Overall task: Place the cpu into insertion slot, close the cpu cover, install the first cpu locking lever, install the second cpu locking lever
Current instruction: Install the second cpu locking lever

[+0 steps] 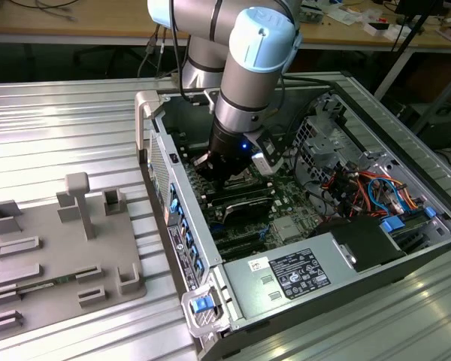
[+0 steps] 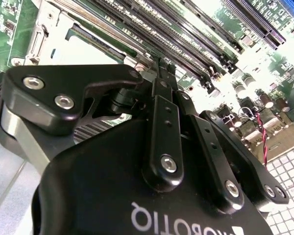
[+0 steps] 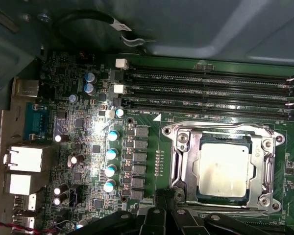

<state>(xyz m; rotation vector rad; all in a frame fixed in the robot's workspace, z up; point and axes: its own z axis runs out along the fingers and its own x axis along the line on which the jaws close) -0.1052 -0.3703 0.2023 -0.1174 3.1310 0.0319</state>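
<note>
Black gripper (image 2: 159, 66) fingers are pressing together at their tips down inside the open computer case (image 1: 286, 280), with nothing visibly caught between them in the second wrist view, where the fingertips are hanging just above the motherboard (image 2: 235, 29) near the rows of memory slots (image 2: 186, 24). In the first wrist view the cpu (image 3: 223, 169) is lying flat in its socket, its dull silver top showing through the window of the cpu cover (image 3: 186, 161), which is lying down around it; the fingers (image 3: 161, 205) are poking in just beside the socket's edge. Whether the locking levers are latched is hard to make out, since the socket's near edge is sitting behind the gripper links. In the exterior view the arm (image 1: 248, 83) is reaching down into the case and is blocking the socket area. The case is lying on its side on a ribbed metal table (image 1: 60, 128), with a grey fixture tray (image 1: 52, 256) of moulded holders sitting towards the exterior view's left. A wooden workbench (image 1: 60, 19) with scattered clutter is running across the background, cut off by the frame.
</note>
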